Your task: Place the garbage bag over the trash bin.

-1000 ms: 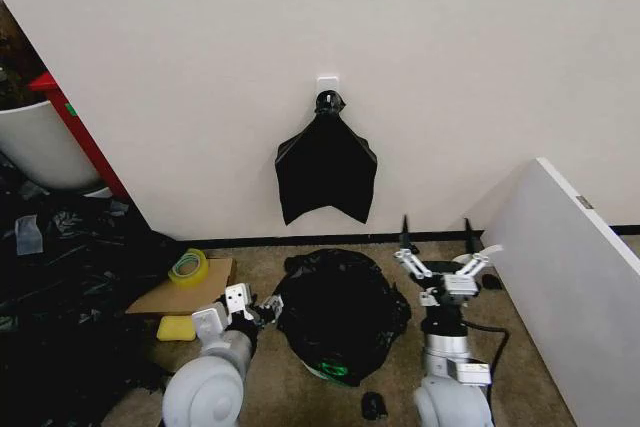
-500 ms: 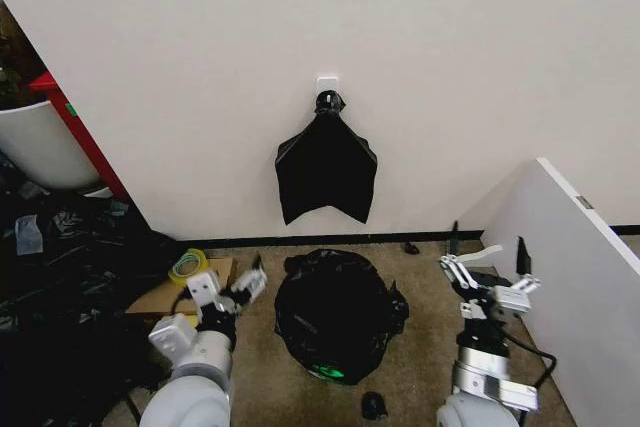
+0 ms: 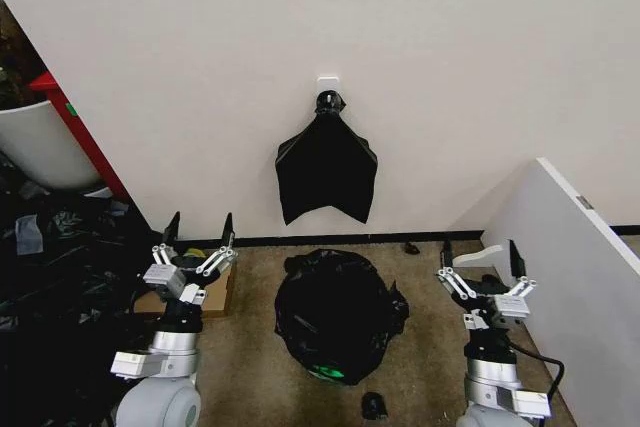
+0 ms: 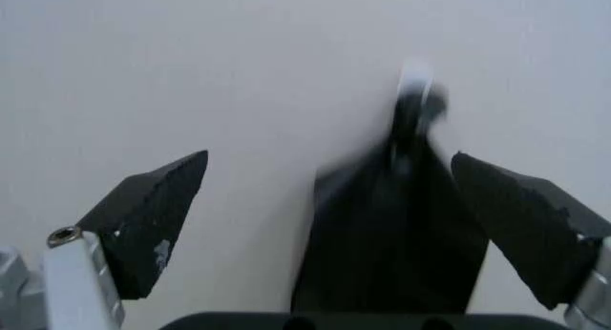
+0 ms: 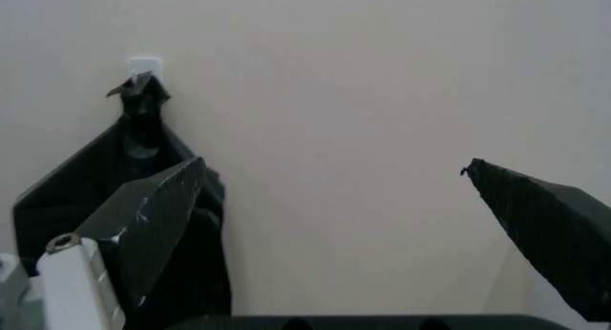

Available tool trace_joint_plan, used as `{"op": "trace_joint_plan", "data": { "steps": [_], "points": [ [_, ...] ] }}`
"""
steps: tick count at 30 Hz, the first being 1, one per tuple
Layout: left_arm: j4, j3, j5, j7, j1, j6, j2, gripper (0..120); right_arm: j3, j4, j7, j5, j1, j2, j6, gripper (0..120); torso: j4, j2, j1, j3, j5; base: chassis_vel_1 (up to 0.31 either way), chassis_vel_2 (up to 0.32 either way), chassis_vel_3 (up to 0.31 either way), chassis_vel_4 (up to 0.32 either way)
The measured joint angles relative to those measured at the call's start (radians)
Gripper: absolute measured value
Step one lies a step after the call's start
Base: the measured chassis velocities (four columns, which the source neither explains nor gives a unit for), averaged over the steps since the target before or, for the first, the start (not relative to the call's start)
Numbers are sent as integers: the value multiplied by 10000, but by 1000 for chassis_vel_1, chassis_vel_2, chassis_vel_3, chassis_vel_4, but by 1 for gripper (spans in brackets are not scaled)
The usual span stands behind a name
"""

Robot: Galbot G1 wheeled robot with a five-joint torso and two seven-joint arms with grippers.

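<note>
The garbage bag [image 3: 335,309], glossy black and wrinkled, is draped over the trash bin in the middle of the floor. Of the trash bin I see just a pale sliver [image 3: 322,371] at the bag's near lower edge. My left gripper [image 3: 200,229] is raised to the left of the bag, open and empty, clear of the plastic. My right gripper [image 3: 482,263] is raised to the right of it, also open and empty. In the left wrist view the left gripper [image 4: 334,208] has its fingers spread before the wall. The right gripper [image 5: 334,215] looks the same in the right wrist view.
A black bag bunch [image 3: 326,172] hangs from a wall hook behind the bin. Black sheeting [image 3: 60,287] and a big white tub [image 3: 40,142] lie left. A cardboard piece [image 3: 218,289] sits behind the left gripper. A white panel [image 3: 575,267] stands right, and a small dark object [image 3: 373,405] lies near.
Both arms have drawn away from the bag's sides, the left one going up and left and the right one going right. The bag stays draped on the bin.
</note>
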Motion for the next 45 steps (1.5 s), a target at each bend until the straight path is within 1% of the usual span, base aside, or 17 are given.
{"op": "trace_joint_plan", "data": {
  "steps": [1, 2, 4, 7, 10, 15, 20, 25, 30, 35, 41, 42, 44, 45],
  "points": [
    [0, 0, 0, 0, 0, 0, 0, 100, 0, 0, 0, 0, 0, 0, 0, 100, 0, 0, 0, 0, 0, 0, 0, 0, 0],
    [-76, 150, 126, -304, 127, 509, 5, 100, -110, 8, 35, 0, 46, -14, -94, 100, 0, 0, 0, 0, 0, 0, 0, 0, 0],
    [-133, 281, 215, -465, 324, 1162, 3, 100, -246, 7, 66, -11, 140, 37, -159, 100, 1, 0, 0, 0, -1, 0, 0, 0, 0],
    [-167, 328, 283, -443, 435, 1359, 3, 100, -306, -11, 66, -32, 183, 85, -158, 100, 1, 0, 0, 0, 0, 0, 0, 0, 0],
    [-237, 342, 396, -308, 583, 1433, -7, 100, -341, -25, 66, -26, 198, 103, -131, 100, 0, 0, 0, 0, -1, 0, 0, 0, 0],
    [-475, 290, 214, -212, 700, 1506, -4, 100, -286, -22, 76, 28, 181, -2, -111, 100, 0, 0, 0, 0, 0, 0, 0, 0, 0],
    [-537, 223, 211, -130, 743, 1381, -47, 100, -244, -36, 287, -145, 177, -36, -292, 100, 0, 0, 0, 0, -1, 0, 0, 0, 0],
    [-523, 193, 231, -101, 753, 1297, -60, 100, -254, -100, 693, -304, 184, -31, -581, 100, 0, 0, 0, 0, 0, 0, 0, 0, 0],
    [-216, 249, 401, -71, 736, 1285, -101, 100, -272, -258, 733, -309, 314, -16, -571, 100, 0, 0, 0, 0, -2, 0, 0, 0, 0],
    [-233, 298, 417, -71, 747, 1301, -139, 100, -297, -307, 715, -308, 389, 1, -536, 100, 0, 0, 0, 0, -1, 0, 0, 0, 0],
    [-471, 265, 395, -68, 714, 1336, -143, 100, -334, -377, 678, -276, 468, 12, -510, 100, 0, 0, 0, 0, -2, 0, 0, 0, 0],
    [-658, 261, 225, -68, 702, 1456, -171, 100, -447, -353, 678, -143, 467, -18, -563, 100, 0, 0, 0, 0, -1, 0, 0, 0, 0],
    [-719, 260, 153, -68, 697, 1491, -178, 100, -478, -340, 678, -106, 470, -28, -586, 100, 0, 0, 0, 0, 0, 0, 0, 0, 0],
    [-926, 245, -87, -71, 668, 1620, -189, 100, -571, -299, 684, -8, 501, -52, -671, 100, 0, 0, 0, 0, -1, 0, 0, 0, 0]
  ]
}}
